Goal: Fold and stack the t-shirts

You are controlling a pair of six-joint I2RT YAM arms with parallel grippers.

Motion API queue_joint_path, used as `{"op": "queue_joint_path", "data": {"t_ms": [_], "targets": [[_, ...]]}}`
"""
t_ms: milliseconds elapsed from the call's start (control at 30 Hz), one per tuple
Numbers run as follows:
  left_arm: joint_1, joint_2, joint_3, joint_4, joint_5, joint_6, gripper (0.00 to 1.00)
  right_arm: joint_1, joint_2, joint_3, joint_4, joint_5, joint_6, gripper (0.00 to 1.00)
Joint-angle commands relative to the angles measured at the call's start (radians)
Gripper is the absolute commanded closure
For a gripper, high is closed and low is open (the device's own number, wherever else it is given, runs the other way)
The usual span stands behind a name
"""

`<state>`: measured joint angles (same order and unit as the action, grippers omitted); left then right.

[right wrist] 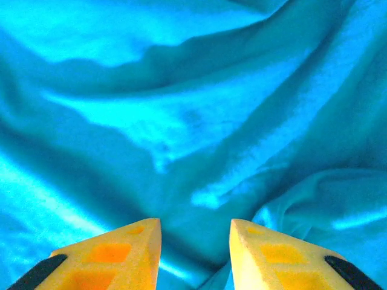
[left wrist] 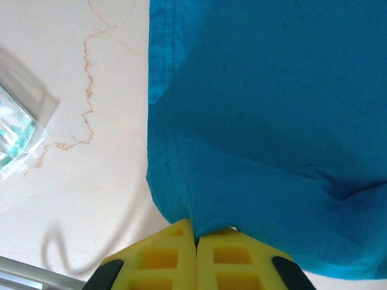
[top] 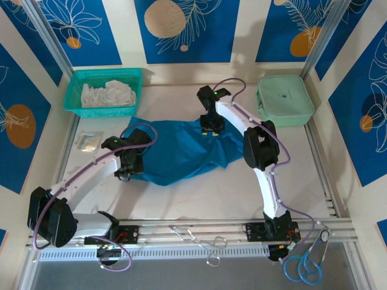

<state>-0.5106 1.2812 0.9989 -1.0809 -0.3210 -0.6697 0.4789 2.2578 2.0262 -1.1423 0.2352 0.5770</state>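
Your left arm [top: 81,172] and right arm [top: 270,187] had white link shells and black joint housings. A lilac cable [top: 233,80] ran along each, looping free near the wrist. A green light [top: 211,92] glowed by each wrist. Left gripper [left wrist: 196,232] and right gripper [right wrist: 195,226] wore yellow fingers [right wrist: 115,254] with square recesses, black at the outer edges.
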Motion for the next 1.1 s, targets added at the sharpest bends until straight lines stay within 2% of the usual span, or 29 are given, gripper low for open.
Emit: {"op": "queue_joint_path", "data": {"t_ms": [0,100,200,300,400,567,600,700,733,867,1000,1067], "targets": [[0.012,0.023,-0.009,0.009,0.016,0.028,1.00,-0.008,-0.160,-0.150,0.003,-0.032,0.023,0.63],[0.012,0.041,-0.006,0.022,0.028,0.033,1.00,-0.049,-0.328,-0.395,0.096,-0.051,0.064,0.63],[0.011,0.051,-0.006,0.033,0.040,0.035,1.00,-0.089,-0.459,-0.617,0.195,-0.129,0.092,0.63],[0.012,0.058,-0.005,0.040,0.043,0.037,1.00,-0.093,-0.508,-0.746,0.278,-0.199,0.099,0.63],[0.012,0.064,-0.003,0.040,0.040,0.039,1.00,-0.085,-0.488,-0.793,0.332,-0.234,0.110,0.63],[0.012,0.053,-0.009,0.038,0.044,0.035,1.00,-0.079,-0.416,-0.801,0.378,-0.229,0.140,0.63],[0.011,0.048,-0.010,0.036,0.042,0.032,1.00,-0.077,-0.405,-0.799,0.386,-0.226,0.143,0.69],[0.011,0.041,-0.006,0.025,0.034,0.032,1.00,-0.064,-0.397,-0.772,0.378,-0.211,0.147,0.98],[0.012,0.040,-0.005,0.022,0.034,0.031,1.00,-0.052,-0.400,-0.754,0.363,-0.194,0.147,1.00],[0.012,0.032,-0.004,0.020,0.034,0.030,1.00,0.026,-0.387,-0.613,0.254,-0.097,0.141,1.00],[0.011,0.033,-0.005,0.022,0.039,0.028,1.00,0.090,-0.279,-0.449,0.169,-0.044,0.142,1.00],[0.011,0.035,-0.006,0.024,0.040,0.029,1.00,0.106,-0.204,-0.370,0.144,-0.052,0.138,0.89]]}}
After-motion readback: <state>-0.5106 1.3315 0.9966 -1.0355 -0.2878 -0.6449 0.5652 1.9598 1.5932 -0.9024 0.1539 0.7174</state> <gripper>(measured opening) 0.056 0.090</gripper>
